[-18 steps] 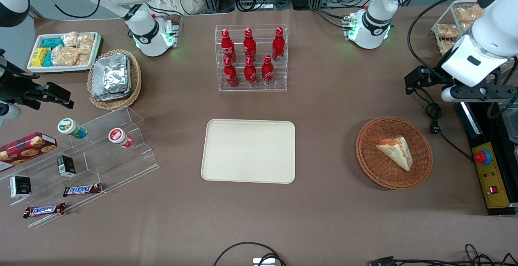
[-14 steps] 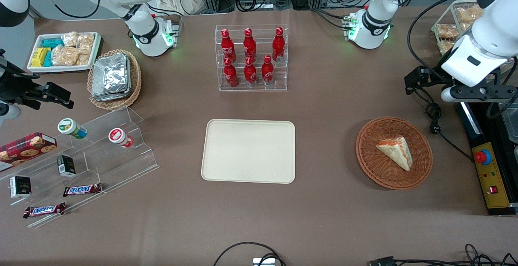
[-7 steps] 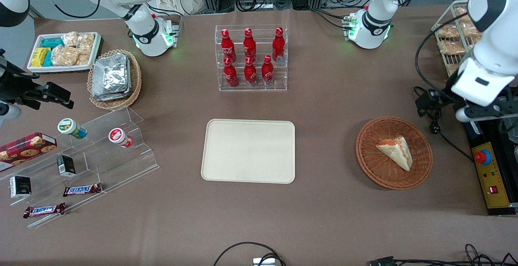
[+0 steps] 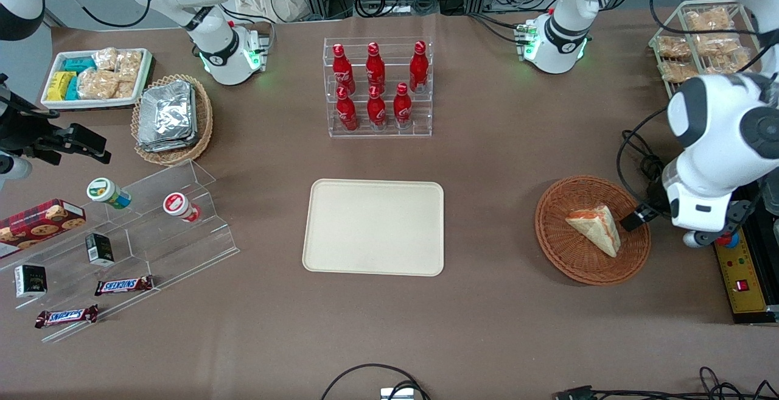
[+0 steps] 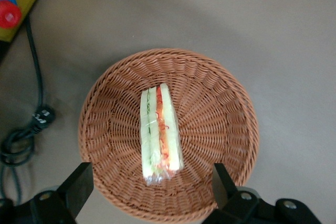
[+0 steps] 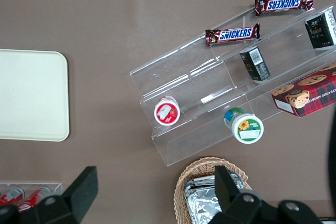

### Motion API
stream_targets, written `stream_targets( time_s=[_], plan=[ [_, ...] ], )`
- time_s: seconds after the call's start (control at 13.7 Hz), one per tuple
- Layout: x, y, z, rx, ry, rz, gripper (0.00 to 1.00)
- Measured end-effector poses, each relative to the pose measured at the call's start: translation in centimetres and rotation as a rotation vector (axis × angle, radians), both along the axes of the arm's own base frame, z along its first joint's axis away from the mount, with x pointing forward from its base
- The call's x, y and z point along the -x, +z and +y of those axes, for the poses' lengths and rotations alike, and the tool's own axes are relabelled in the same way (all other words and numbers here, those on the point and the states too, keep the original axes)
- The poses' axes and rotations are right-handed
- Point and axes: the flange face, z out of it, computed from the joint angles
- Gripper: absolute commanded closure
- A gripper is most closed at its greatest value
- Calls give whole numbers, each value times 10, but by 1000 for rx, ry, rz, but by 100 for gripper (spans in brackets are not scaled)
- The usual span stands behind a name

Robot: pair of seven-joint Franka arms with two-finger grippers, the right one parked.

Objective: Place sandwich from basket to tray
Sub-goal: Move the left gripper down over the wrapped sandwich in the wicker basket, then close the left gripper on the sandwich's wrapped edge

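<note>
The sandwich lies on its side in the round reddish-brown basket toward the working arm's end of the table, its red, orange and green filling layers showing along one edge (the wrist view looks straight down on them). The gripper hangs above the basket's rim with its fingers spread wide and holding nothing. The cream tray sits bare mid-table, well apart from the basket, with a clear rack of red bottles farther from the front camera.
</note>
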Motion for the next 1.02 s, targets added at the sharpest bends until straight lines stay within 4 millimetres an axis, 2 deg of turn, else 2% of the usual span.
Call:
stream_targets(
  time_s=[0.22, 0.44, 0.95, 1.02],
  plan=[
    [4, -47, -2, 30, 46, -5, 0],
    [14, -81, -3, 69, 82, 2, 0],
    [17, -115, -4, 108, 134, 34, 1],
    [18, -121, -4, 118, 145, 42, 9]
  ],
)
